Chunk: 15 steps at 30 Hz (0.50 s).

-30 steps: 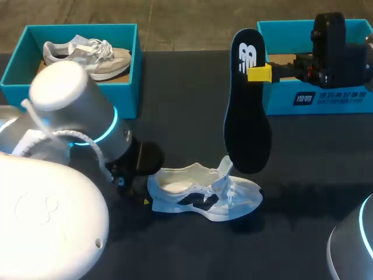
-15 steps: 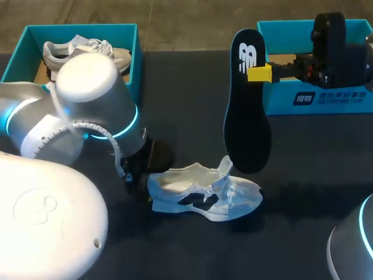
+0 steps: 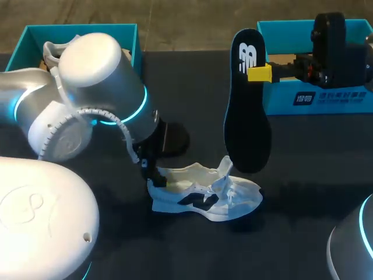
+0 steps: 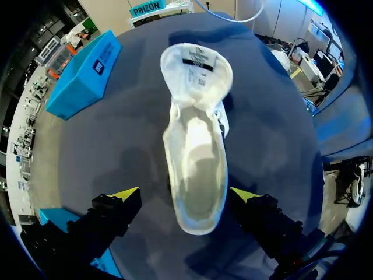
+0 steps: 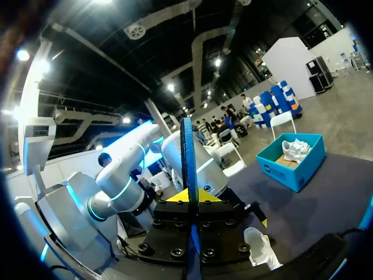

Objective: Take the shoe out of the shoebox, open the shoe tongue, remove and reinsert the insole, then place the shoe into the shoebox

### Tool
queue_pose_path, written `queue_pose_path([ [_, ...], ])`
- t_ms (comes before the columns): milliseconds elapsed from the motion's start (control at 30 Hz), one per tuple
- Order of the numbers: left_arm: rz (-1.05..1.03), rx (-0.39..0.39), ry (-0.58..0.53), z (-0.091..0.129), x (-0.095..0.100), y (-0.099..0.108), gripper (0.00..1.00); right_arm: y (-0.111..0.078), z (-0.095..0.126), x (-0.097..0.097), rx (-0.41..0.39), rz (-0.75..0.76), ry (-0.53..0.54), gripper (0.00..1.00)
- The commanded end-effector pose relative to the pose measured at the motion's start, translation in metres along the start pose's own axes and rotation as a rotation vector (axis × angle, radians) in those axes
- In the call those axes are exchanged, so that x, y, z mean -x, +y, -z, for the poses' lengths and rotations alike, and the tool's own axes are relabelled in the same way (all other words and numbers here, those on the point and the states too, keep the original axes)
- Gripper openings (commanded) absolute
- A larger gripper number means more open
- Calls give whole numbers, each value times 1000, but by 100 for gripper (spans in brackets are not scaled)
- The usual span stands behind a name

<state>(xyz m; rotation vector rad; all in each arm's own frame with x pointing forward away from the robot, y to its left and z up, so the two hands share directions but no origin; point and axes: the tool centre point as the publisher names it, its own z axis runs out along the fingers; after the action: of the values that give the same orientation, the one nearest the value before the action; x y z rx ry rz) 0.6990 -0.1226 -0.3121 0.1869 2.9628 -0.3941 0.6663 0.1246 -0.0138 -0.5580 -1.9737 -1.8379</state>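
A white shoe [image 3: 204, 192] lies on the dark table, tongue folded forward, its inside bare. In the left wrist view the shoe [image 4: 195, 169] points away from my left gripper [image 4: 185, 195], which stands open with a yellow tip on each side of the heel and clear of it. From the head view, that left gripper [image 3: 152, 176] is at the heel, visible below the wrist. My right gripper [image 3: 259, 73] is shut on a black insole [image 3: 247, 116] that hangs upright above the shoe's toe. The insole [image 5: 187, 163] shows edge-on between the right gripper's [image 5: 189, 197] tips.
A teal shoebox [image 3: 326, 99] stands at the back right behind the right gripper. A second teal box [image 3: 131, 70] at the back left holds another shoe, largely hidden by my left arm [image 3: 93, 99]. Bare table lies in front of and right of the shoe.
My left arm has swung right, bringing its open gripper up to the shoe's heel. The right arm and the insole have stayed still.
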Motion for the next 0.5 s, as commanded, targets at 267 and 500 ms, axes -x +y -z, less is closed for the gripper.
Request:
queue_pose_path([
  [267,-22,-5,-8,-29,20,-32,100,0,-1,0,-2,-2,-2,0],
  [500,5,16,-13,-53,23,-37,100,0,-1,0,-2,-2,-2,0],
])
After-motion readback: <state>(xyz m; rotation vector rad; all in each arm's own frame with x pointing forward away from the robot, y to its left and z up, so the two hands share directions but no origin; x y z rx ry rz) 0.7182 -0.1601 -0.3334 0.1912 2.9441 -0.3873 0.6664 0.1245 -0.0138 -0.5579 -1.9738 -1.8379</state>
